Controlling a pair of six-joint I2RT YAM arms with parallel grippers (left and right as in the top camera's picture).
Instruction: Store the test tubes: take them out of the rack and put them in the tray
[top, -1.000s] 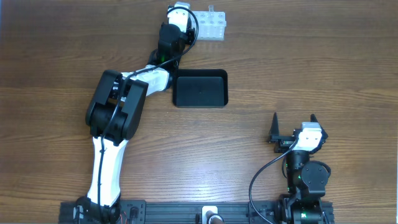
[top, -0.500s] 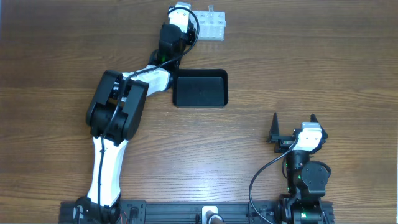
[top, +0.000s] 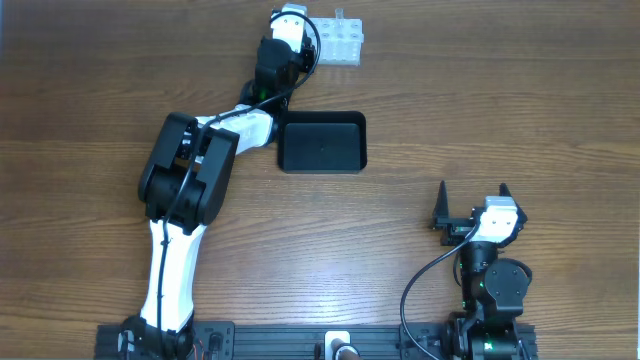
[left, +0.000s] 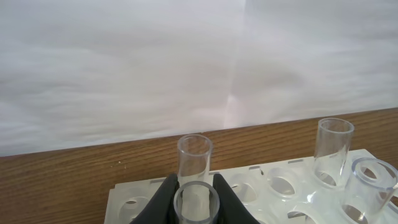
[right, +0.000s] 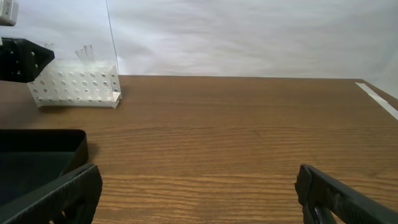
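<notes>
A test tube (left: 196, 210) is clamped by the left claw (left: 194, 190) at the left end of the rack (left: 267, 182); the right claw (right: 199, 193) is held wide apart.

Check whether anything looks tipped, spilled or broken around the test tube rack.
Nothing stands out. The test tubes stand upright in the rack, the black tray sits flat, and the left gripper grips one.

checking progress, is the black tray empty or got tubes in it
Empty: the tray floor is bare, and test tubes stand upright in the rack.
</notes>
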